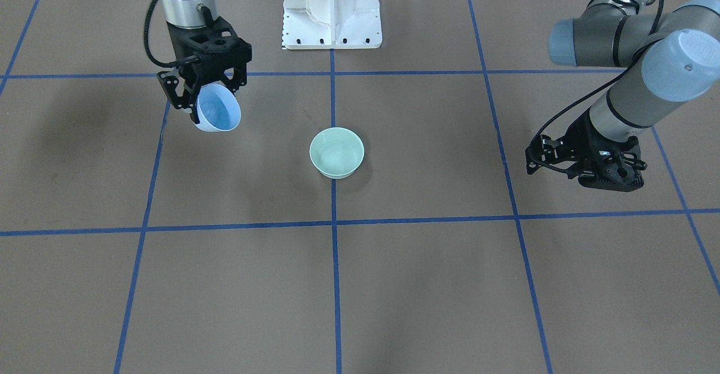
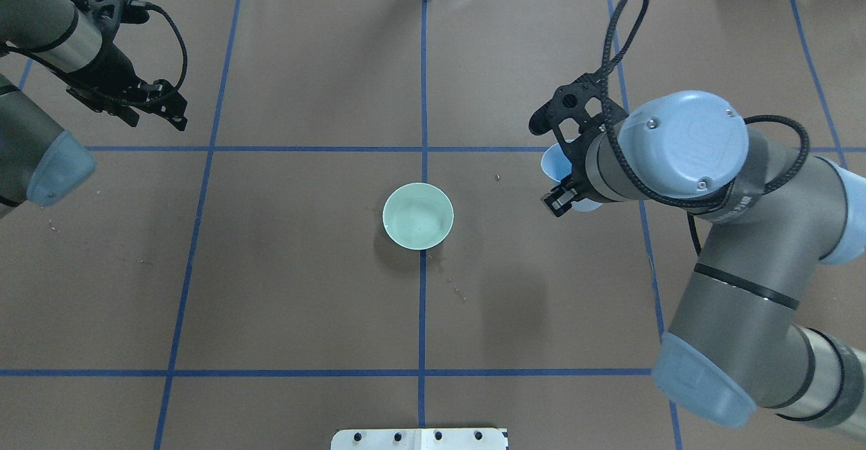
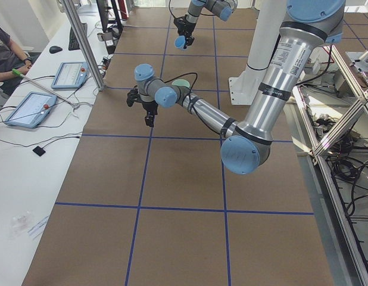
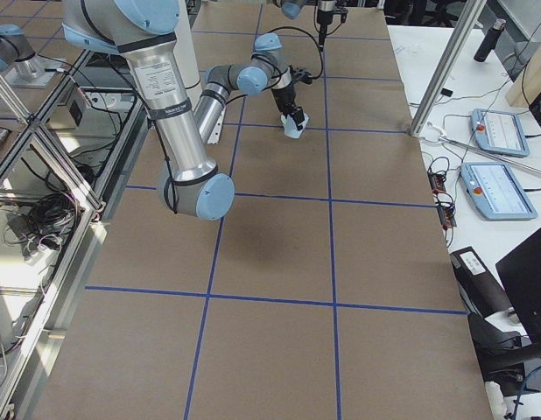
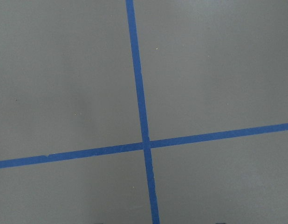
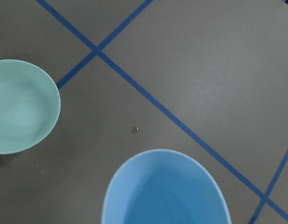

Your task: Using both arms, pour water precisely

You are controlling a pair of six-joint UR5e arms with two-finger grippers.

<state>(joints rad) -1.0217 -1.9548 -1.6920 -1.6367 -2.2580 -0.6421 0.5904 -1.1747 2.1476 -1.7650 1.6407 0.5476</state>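
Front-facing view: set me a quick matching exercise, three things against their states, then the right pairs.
Things:
1. pale green round bowl
2. light blue plastic bowl
3. left claw

States:
A. open, holding nothing
B. tilted, gripped in the right claw
C. standing upright on the brown table, over a blue tape line

Pairs: 1-C, 2-B, 3-A.

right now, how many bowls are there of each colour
light blue bowl: 1
mint green bowl: 1
total: 2 bowls
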